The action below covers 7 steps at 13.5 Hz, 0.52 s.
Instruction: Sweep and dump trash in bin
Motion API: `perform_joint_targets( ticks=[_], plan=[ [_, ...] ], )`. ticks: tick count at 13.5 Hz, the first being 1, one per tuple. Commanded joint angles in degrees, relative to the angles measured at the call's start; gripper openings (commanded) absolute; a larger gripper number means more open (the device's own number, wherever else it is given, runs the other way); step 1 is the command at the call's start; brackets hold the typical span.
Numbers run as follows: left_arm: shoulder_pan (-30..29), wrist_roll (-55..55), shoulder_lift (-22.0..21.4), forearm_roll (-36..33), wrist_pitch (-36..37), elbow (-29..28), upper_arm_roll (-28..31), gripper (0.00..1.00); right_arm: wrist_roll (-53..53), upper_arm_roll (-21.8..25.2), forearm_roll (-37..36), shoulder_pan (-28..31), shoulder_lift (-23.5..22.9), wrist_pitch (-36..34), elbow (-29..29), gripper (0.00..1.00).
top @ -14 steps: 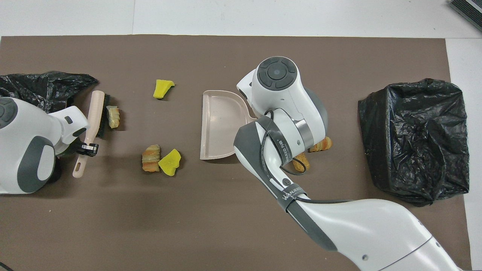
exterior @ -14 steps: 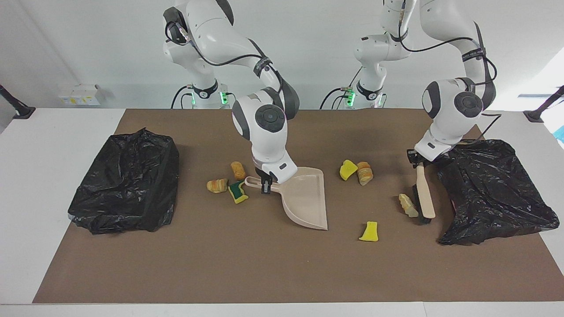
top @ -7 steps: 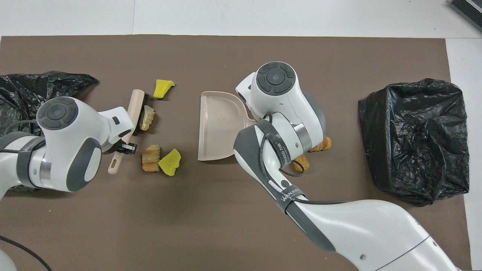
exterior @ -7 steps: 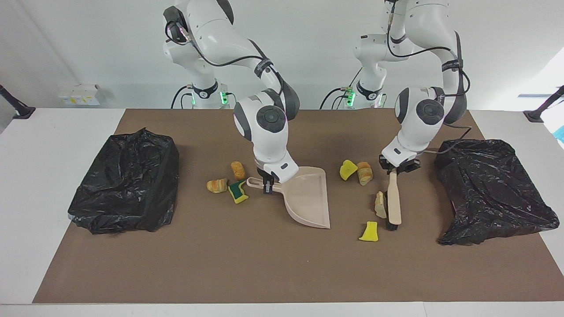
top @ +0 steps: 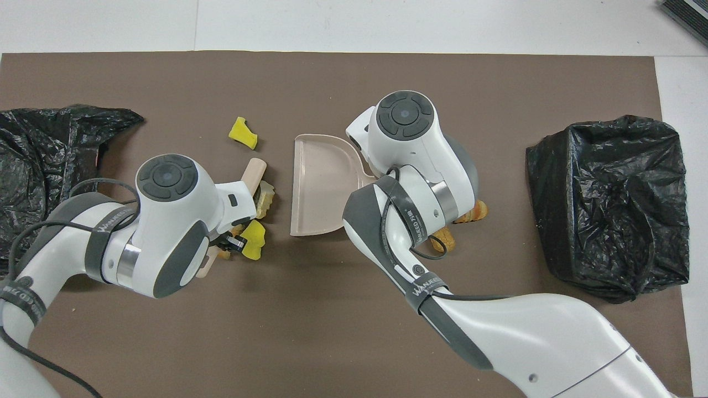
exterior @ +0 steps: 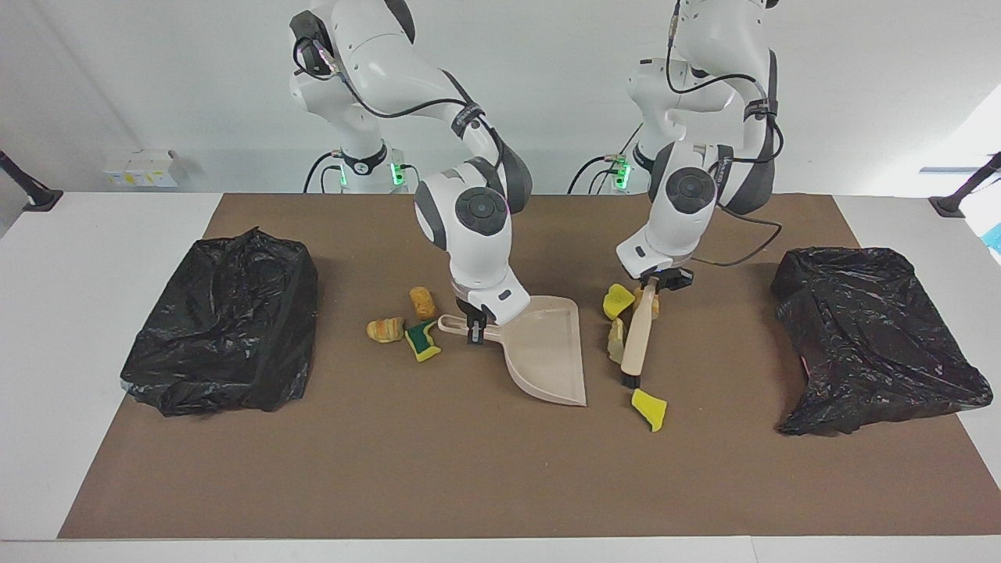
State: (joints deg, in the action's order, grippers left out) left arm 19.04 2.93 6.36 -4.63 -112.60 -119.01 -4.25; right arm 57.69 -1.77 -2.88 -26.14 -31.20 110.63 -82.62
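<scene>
The right gripper (exterior: 475,324) clamps the dustpan (exterior: 547,352) handle, mouth toward the trash; the left gripper (exterior: 655,281) grips the brush (exterior: 637,340), pushing 1 beige chunk (exterior: 615,340) panward.

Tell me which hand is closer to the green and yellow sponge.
Right. The right hand grips the dustpan handle right beside the green-and-yellow sponge. The left hand holds the brush past the dustpan, toward the left arm's end of the table.

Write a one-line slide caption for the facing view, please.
Left gripper sweeps foam scraps with a brush toward the dustpan held by the right gripper.
</scene>
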Motion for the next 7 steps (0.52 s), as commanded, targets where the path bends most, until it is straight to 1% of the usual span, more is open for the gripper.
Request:
perform_joint_targets(
  ticks=[1, 2, 4, 6, 7],
  plan=[
    [2.2, 0.6, -0.6, 0.6, 6.1, 4.4, 1.0, 0.00, 1.5, -0.2, 1.2, 0.2, 1.8, 1.5, -2.5, 0.00],
    [1.7, 0.7, -0.6, 0.6, 8.3, 6.8, 1.3, 0.00, 1.5, -0.2, 1.2, 0.2, 1.8, 1.5, -2.5, 0.00],
    [0.6, 0.4, -0.2, 0.6, 9.3, 10.5, 1.6, 0.00, 1.5, -0.3, 1.2, 0.2, 1.8, 1.5, -2.5, 0.00],
    [-2.3, 0.5, 0.7, 0.2, 7.0, 11.4, 1.6, 0.00, 1.4, -0.3, 1.2, 0.2, 1.8, 1.5, -2.5, 0.00],
    [-5.2, 0.9, 1.4, -0.2, 4.7, 11.6, 1.6, 0.00, 1.4, -0.3, 1.2, 0.2, 1.8, 1.5, -2.5, 0.00]
  ],
)
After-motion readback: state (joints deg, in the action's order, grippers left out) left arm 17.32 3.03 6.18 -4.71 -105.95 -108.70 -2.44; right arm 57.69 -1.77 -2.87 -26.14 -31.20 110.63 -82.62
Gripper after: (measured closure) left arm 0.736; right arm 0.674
